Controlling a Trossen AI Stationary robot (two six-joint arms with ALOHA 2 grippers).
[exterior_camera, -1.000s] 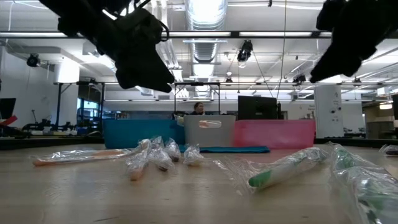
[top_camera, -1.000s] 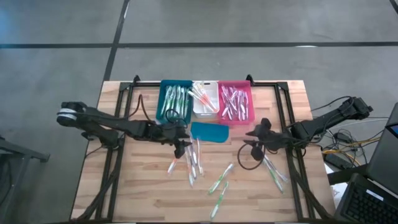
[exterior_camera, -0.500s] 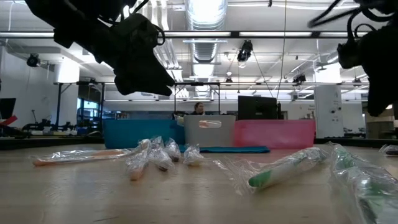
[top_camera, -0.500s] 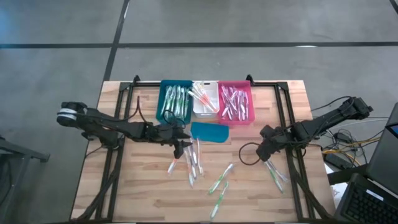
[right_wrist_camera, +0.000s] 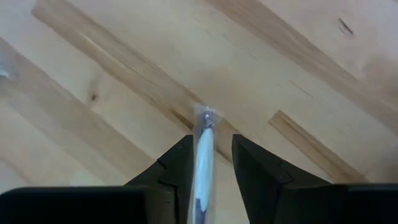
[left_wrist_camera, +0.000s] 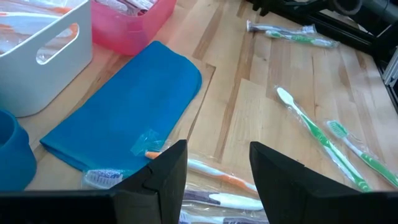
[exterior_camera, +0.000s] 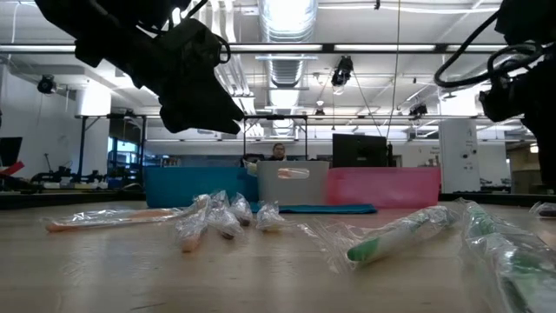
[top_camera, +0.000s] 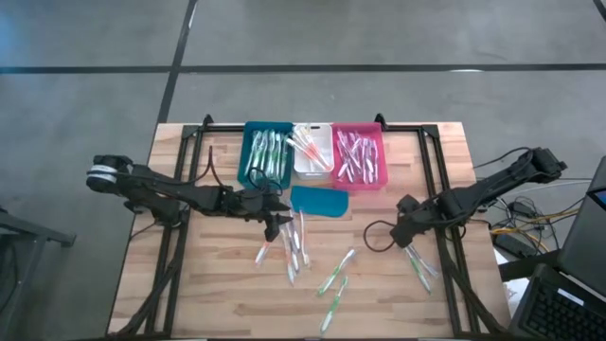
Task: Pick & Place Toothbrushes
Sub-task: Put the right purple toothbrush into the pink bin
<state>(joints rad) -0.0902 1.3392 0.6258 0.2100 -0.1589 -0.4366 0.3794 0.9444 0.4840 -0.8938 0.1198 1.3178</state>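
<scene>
The right tool (right_wrist_camera: 210, 163) has dropped to the bench (top_camera: 218, 294) and is still part open around a wrapped toothbrush (right_wrist_camera: 203, 149), not yet gripping it, while the left tool (left_wrist_camera: 213, 168) stays spread above loose toothbrushes (top_camera: 295, 248).

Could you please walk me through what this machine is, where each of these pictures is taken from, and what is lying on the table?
This is a two-armed robot at a wooden table, sorting wrapped toothbrushes into three bins: teal bin, white bin, pink bin. One picture looks straight down, one looks level across the tabletop, and two come from cameras on the wrists. A flat teal piece lies in front of the bins. The left gripper hovers open above the loose pile. The right gripper is low over the table's right side with a wrapped toothbrush between its fingers.
</scene>
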